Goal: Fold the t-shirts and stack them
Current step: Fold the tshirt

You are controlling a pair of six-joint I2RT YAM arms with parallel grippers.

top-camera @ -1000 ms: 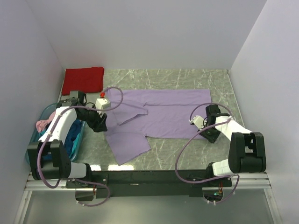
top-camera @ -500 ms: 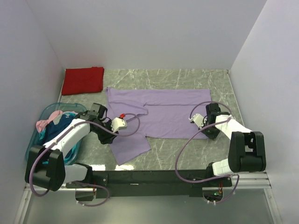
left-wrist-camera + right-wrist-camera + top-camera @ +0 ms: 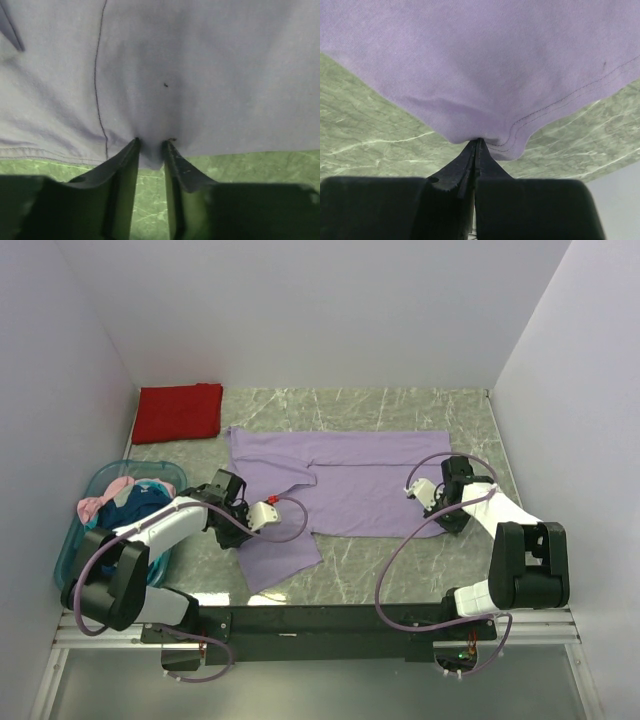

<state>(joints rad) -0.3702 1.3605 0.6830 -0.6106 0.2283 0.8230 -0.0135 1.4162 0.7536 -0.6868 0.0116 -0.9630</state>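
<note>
A light purple t-shirt [image 3: 370, 485] lies spread flat across the marble table [image 3: 420, 565]. My left gripper [image 3: 238, 533] sits at its left edge, near the sleeve. In the left wrist view the jaws [image 3: 151, 145] stand narrow, with a pucker of purple cloth [image 3: 200, 75] caught between the tips. My right gripper [image 3: 447, 523] is at the near right hem corner. Its fingers [image 3: 477, 141] are pressed together on the stitched hem [image 3: 520, 132]. A folded red t-shirt [image 3: 180, 412] lies at the back left.
A translucent teal tub [image 3: 75, 540] stands at the left edge and holds crumpled pink [image 3: 98, 504] and dark blue [image 3: 142, 502] shirts. White walls close in the table on three sides. Purple cables loop from both arms over the near part of the table.
My left arm moved down to the purple shirt's left edge and its jaws narrowed onto the cloth. The right gripper closed on the hem corner.
</note>
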